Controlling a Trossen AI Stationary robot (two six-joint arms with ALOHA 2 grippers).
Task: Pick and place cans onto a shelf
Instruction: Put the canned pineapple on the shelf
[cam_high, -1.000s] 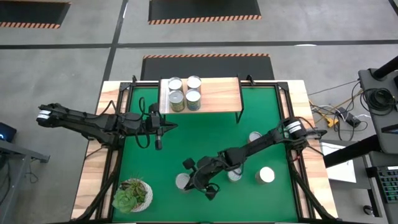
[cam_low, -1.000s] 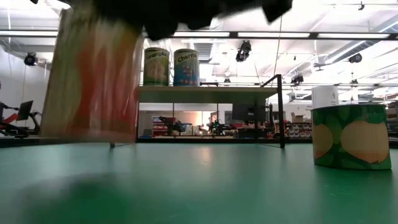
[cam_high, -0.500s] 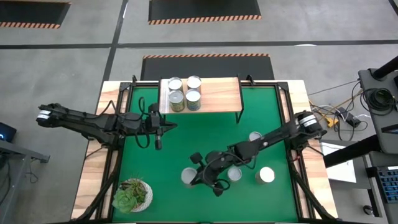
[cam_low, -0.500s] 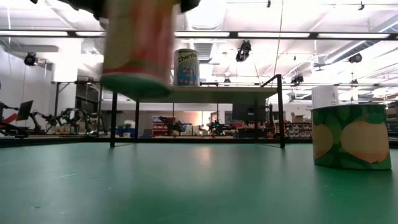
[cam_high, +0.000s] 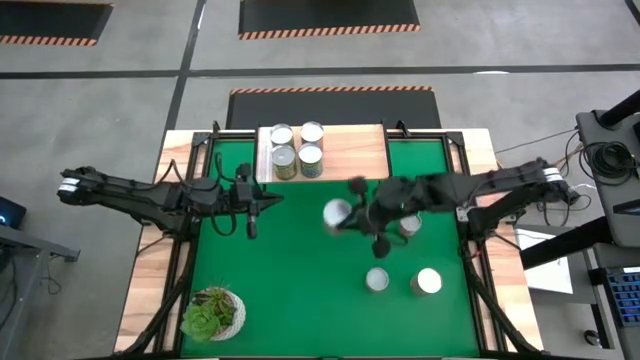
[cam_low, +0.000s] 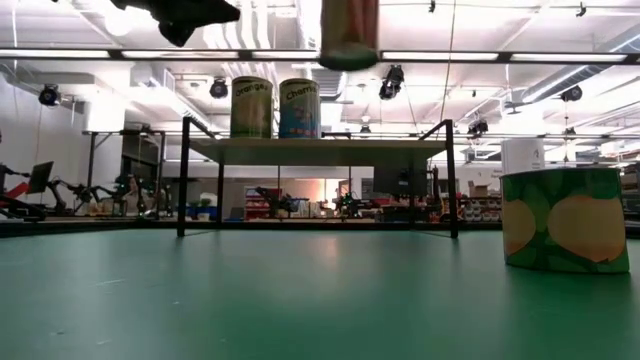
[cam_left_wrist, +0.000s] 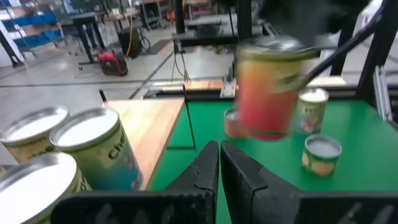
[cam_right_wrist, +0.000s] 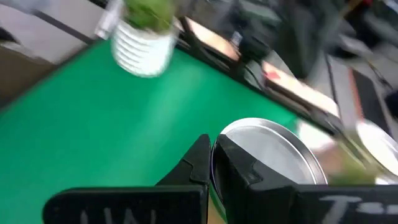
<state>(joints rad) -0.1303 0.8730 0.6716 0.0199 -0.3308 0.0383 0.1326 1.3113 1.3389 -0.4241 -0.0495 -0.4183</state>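
1. While the right gripper (cam_high: 345, 214) carries a can (cam_high: 337, 212) high over the green worktop (cam_high: 290, 260), near the middle of the high view, its fingers (cam_right_wrist: 205, 163) are clamped on the can's rim and side; the low view shows the can's base near the top edge of the frame, above shelf height.
2. The shelf (cam_high: 350, 153) stands at the upper centre of the high view, with four cans (cam_high: 297, 148) grouped at its left end and the right part of the board bare.
3. Three more cans sit on the worktop at lower right: one (cam_high: 377, 279), one (cam_high: 428, 282), and one (cam_high: 409, 222) partly hidden under the right arm.
4. The left gripper (cam_high: 256, 208) waits at the left of the worktop, just below the shelf's left end, fingers (cam_left_wrist: 208, 165) pressed together and holding nothing.
5. Risk, as I judge it: the carried can blurs in several views, so a hold near the rim could let it tilt or slip.
6. Set down too near the four, it could knock them; too near the board's edge, it could tip off.
7. The potted succulent (cam_high: 212, 312) at lower left is well apart from the path.
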